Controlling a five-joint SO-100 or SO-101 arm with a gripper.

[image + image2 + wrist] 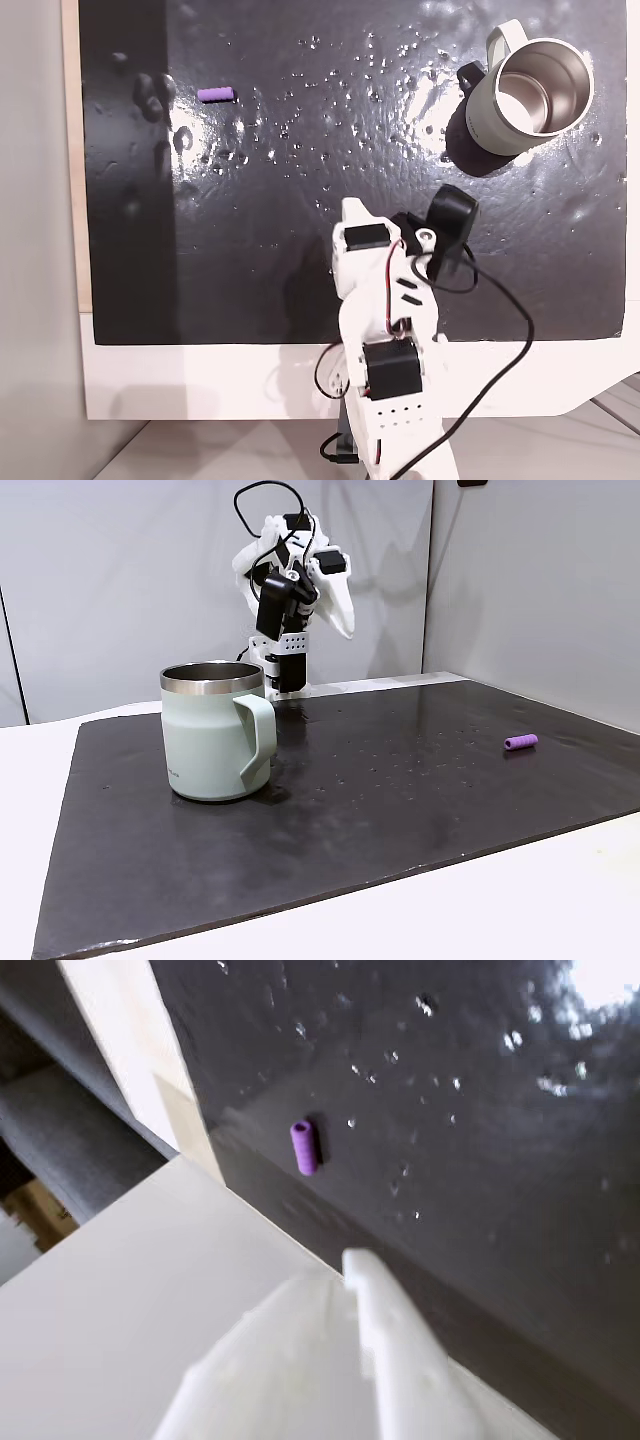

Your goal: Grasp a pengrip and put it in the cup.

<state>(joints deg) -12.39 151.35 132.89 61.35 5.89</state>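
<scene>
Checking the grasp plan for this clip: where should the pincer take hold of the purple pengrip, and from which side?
Grip the pengrip across its middle, coming straight down from above. It lies flat on the black mat, a short tube with open mat all around, so fingers likely fit either side of its round body. The cup stands far off.

a white printed arm with black servo blocks, looping black cables, one thin red wire and pale jaws.
</scene>
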